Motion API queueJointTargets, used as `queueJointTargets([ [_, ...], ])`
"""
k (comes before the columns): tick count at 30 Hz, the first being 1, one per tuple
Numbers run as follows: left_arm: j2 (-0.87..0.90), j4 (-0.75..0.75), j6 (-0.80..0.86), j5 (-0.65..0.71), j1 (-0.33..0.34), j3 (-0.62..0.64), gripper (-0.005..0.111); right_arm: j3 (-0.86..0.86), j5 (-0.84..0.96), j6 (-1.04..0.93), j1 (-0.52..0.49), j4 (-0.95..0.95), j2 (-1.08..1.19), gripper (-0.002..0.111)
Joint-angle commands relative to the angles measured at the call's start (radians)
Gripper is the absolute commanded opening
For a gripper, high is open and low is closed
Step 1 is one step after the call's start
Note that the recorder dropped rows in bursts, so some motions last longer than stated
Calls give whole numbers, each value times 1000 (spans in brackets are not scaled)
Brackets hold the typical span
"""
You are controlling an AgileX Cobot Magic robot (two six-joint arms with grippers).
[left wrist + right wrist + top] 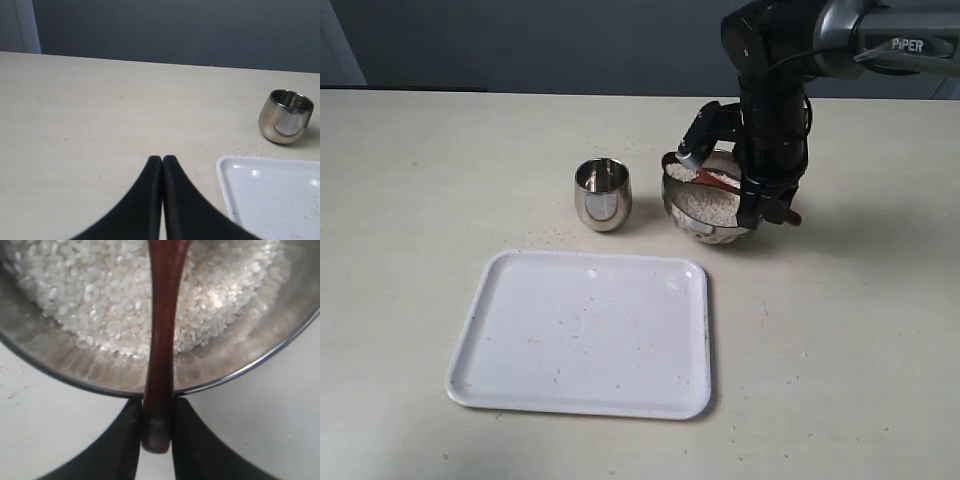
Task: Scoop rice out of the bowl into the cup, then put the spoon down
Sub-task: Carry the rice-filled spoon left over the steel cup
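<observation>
The steel bowl (712, 226) stands right of the cup (603, 193) and holds a heap of white rice (708, 203). My right gripper (157, 412) is shut on the handle end of the dark wooden spoon (161, 340), just outside the bowl's rim (240, 371). The handle runs over the rim and across the rice (100, 295). The spoon's oval end (684, 172) sits raised at the bowl's left rim with rice on it. My left gripper (162, 160) is shut on nothing, high over bare table, with the cup (286, 116) ahead of it. The cup's inside is partly visible.
A white tray (585, 330) lies in front of the cup and bowl, with a few stray grains on it; its corner (272, 195) shows beside my left gripper. Loose grains dot the table near the cup. The right arm (770, 110) rises above the bowl.
</observation>
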Motion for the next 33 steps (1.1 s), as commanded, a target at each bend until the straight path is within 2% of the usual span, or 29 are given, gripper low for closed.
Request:
queueJointTargets([
  [1, -1, -1, -1, -7, -3, -4, 1, -14, -5, -5, -9, 16, -14, 0],
  [12, -1, -1, -1, -7, -3, -4, 1, -77, -5, -5, 65, 27, -34, 0],
  [22, -1, 1, -1, -7, -3, -4, 1, -77, -9, 0, 147, -57, -34, 0],
  [28, -1, 1, -1, -7, -3, -4, 1, -77, -119, 66, 177, -150, -34, 0],
  [33, -1, 1, -1, -7, -3, -4, 1, -77, -158, 68, 181, -145, -6, 0],
])
